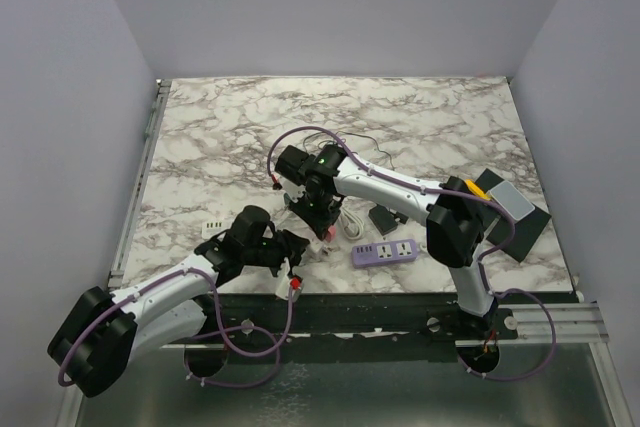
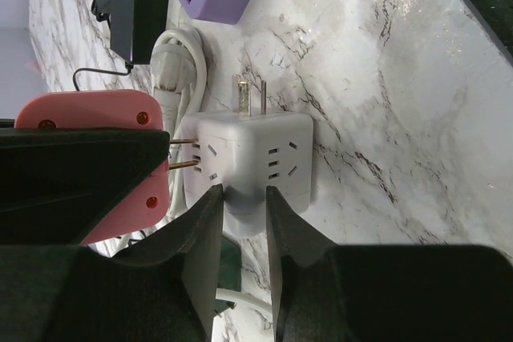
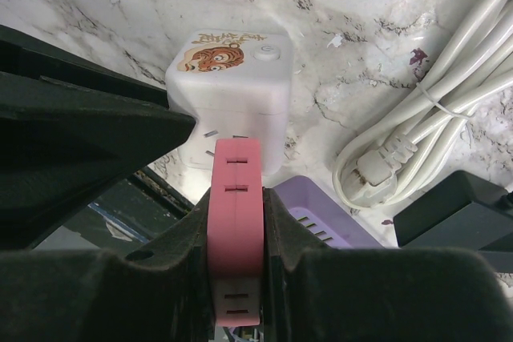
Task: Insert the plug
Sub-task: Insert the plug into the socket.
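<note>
Only the right wrist view shows the tiger sticker [image 3: 210, 55], its writing unreadable, on the white socket cube [image 2: 256, 150], which the left gripper [image 2: 244, 198] pinches near the table's [image 1: 420, 117] front edge while the right gripper [image 3: 236, 207] clamps the pink plug [image 3: 236, 167], prongs [image 2: 183, 153] reaching the cube.

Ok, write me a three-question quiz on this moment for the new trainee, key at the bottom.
1. True or false: the right jaws are clamped on the pink plug.
2. Pick one. The left jaws hold: A) nothing, B) the white cube adapter, C) the pink plug.
3. Short answer: going by the left wrist view, is the pink plug fully seated in the white cube adapter?

Key
1. True.
2. B.
3. No. Bare metal of its prongs shows between plug body and cube.
</note>
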Controlling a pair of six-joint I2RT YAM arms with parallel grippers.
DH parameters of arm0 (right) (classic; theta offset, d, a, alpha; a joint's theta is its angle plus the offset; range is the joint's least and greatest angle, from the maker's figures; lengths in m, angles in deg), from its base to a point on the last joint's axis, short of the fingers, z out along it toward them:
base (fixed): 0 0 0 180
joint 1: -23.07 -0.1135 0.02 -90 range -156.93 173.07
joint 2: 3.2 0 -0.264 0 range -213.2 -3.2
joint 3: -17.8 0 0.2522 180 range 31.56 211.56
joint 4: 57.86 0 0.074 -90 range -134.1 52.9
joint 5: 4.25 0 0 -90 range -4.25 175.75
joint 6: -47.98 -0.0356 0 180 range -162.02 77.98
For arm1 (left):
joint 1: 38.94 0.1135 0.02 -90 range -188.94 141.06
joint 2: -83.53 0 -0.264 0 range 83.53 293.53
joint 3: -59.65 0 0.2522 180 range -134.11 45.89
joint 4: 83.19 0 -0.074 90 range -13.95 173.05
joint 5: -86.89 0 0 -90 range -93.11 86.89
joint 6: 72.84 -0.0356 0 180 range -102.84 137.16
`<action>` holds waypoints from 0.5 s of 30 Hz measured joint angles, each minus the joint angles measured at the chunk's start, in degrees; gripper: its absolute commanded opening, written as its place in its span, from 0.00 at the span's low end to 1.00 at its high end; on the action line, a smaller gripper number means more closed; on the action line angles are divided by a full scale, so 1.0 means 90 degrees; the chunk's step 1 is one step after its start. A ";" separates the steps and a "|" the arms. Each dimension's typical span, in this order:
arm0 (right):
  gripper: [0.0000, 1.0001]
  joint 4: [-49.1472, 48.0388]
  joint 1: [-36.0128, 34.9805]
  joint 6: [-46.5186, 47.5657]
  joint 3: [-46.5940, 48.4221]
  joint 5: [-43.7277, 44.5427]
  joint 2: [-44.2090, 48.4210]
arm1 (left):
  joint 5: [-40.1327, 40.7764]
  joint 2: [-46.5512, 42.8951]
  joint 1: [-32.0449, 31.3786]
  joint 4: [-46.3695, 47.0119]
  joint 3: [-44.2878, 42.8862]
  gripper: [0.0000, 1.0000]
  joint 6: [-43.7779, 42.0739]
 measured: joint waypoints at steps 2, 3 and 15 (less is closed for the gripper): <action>0.01 0.0000 0.0000 0.0005 0.0000 0.0000 0.0000 | 0.0034 0.0002 -0.0024 0.0022 0.0000 0.25 0.0012; 0.00 0.0000 0.0000 0.0007 0.0000 0.0000 0.0000 | 0.0046 0.0002 -0.0034 0.0034 0.0000 0.25 0.0019; 0.01 0.0000 -0.0002 0.0015 0.0007 -0.0012 -0.0012 | 0.0175 0.0000 -0.0155 0.0097 0.0000 0.19 0.0029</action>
